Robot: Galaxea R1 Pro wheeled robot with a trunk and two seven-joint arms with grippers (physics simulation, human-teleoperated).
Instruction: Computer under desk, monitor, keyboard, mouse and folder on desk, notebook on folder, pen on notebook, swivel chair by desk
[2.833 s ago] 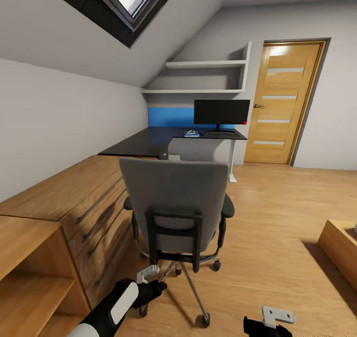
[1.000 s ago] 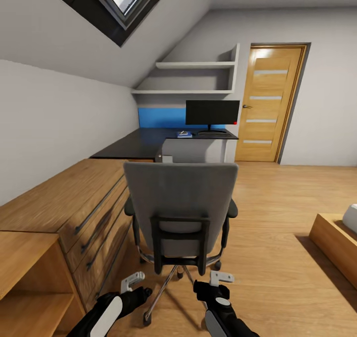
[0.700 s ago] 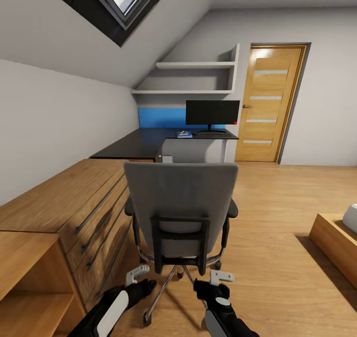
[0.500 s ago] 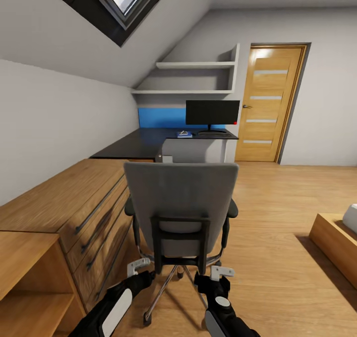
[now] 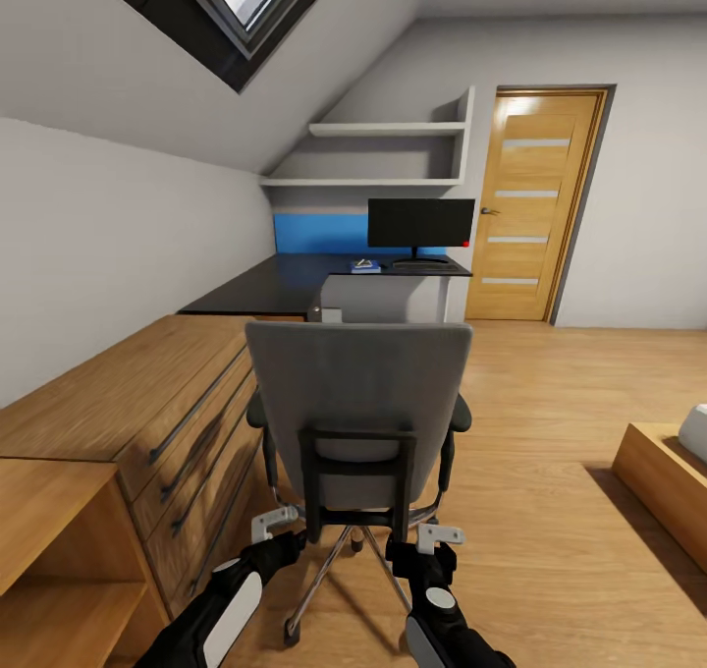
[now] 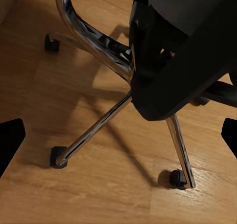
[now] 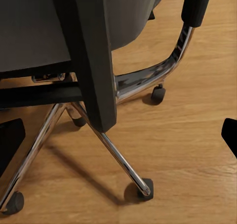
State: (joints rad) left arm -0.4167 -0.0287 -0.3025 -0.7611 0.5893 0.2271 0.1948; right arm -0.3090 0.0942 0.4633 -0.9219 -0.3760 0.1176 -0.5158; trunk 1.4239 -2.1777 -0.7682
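A grey swivel chair (image 5: 358, 422) stands with its back to the camera on the wood floor (image 5: 550, 472) of an attic bedroom, beside a long light-wood dresser (image 5: 128, 403) against the sloped wall. The robot's left gripper (image 5: 277, 524) and right gripper (image 5: 432, 536) hover low behind the chair's black frame, on either side of its chrome star base (image 6: 98, 125), both apart from it; in each wrist view the dark fingertips (image 6: 10, 140) sit at opposite sides of the picture, jaws spread wide and holding nothing. Beyond the chair the glossy black desk (image 5: 285, 285) runs into the far corner, where the monitor (image 5: 420, 224) stands at the desk's far right end with the keyboard (image 5: 424, 266) just before it. A small blue folder (image 5: 365, 267) lies near the keyboard on the desktop, something small on top of it, too far to make out. A light grey computer (image 5: 378, 300) sits under the desk.
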